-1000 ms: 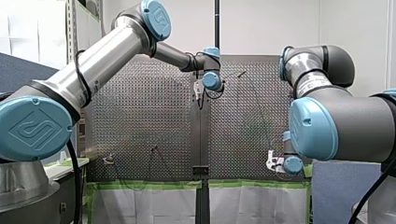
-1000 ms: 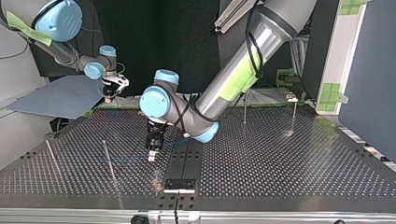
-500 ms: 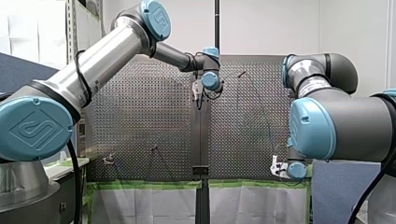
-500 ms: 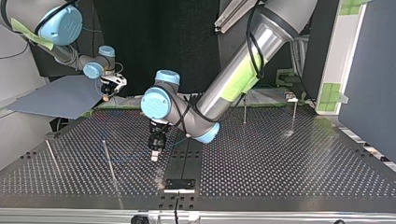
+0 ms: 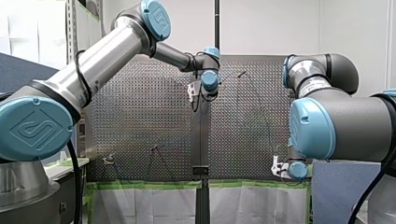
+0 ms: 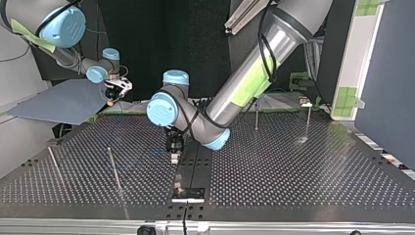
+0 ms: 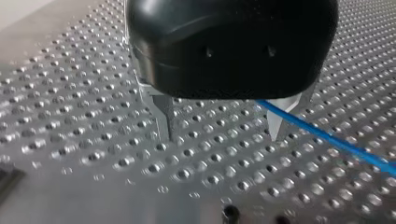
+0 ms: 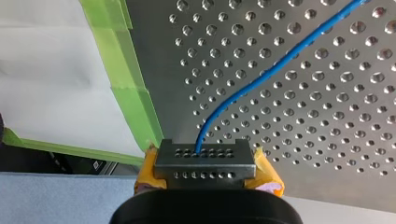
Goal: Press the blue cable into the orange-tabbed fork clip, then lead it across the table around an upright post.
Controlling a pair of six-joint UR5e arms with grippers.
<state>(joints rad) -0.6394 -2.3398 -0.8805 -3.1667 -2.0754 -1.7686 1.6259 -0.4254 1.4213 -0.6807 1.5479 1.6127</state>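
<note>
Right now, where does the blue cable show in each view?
Front view: too faint to pick out.
Top view: the blue cable lies faint on the perforated table, beside my left gripper.
Left wrist view: the cable runs past one finger, off across the table.
Right wrist view: the cable leaves my right gripper and crosses the table.
Shared landmark: the perforated table.

**Colours across my two-arm cable rig**

I see a vivid blue cable on the table, which is silver-grey metal dotted with an even grid of small round holes. Lime-green tape edges it, next to white sheeting. The body of my left gripper is glossy black, with bare silver fingers. On my right gripper a grey plate carries rows of tiny holes, with yellow-orange pads on either side. Both my left arm and my right arm have pale blue joint caps on silver and dark grey.
</note>
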